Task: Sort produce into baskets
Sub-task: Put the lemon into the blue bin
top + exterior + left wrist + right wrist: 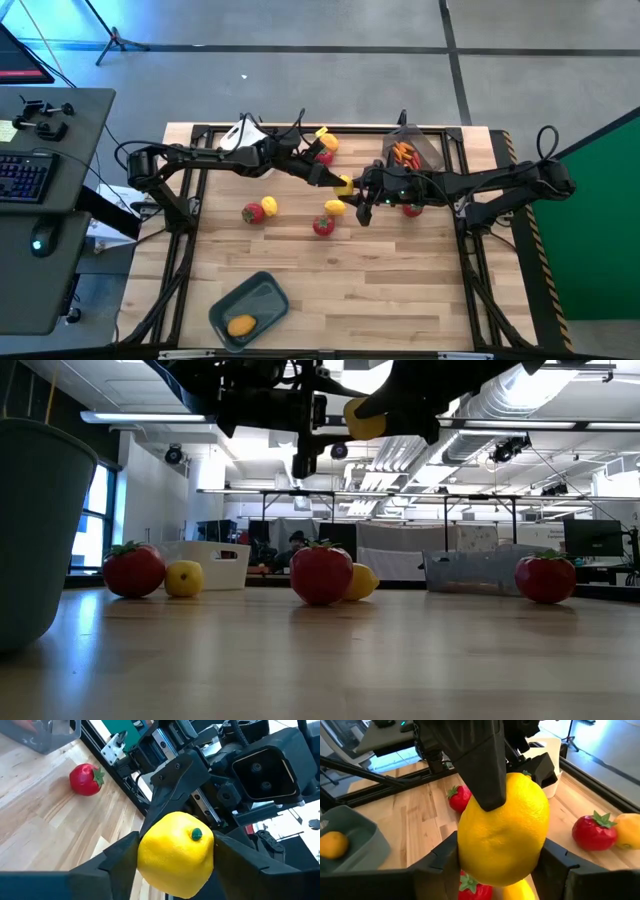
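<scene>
Near the middle of the high view, the two grippers met above the wooden table point(400, 290), and one yellow lemon point(344, 184) was between them, lifted off the surface. The left gripper point(175, 857) had its dark fingers on both sides of this lemon, and the right gripper point(500, 862) also pinched the same fruit between its own fingers, so both held it together; a finger of the left gripper lay across the lemon in the right wrist view. In the low view the lemon hung at the top centre of the frame, well above the table. Below, in the middle of the high view, a red tomato point(323, 226) and a second lemon point(334, 207) lay just beside each other, and to their left another tomato point(252, 213) touched a yellow fruit point(269, 206). One more tomato point(412, 209) lay under the right arm. The grey-blue basket point(268, 291) stood at the lower left with an orange fruit point(241, 325) inside. The white basket point(238, 133) was at the upper left of the table, and the dark see-through basket point(430, 150), with thin orange pieces point(403, 152) in it, at the upper right.
</scene>
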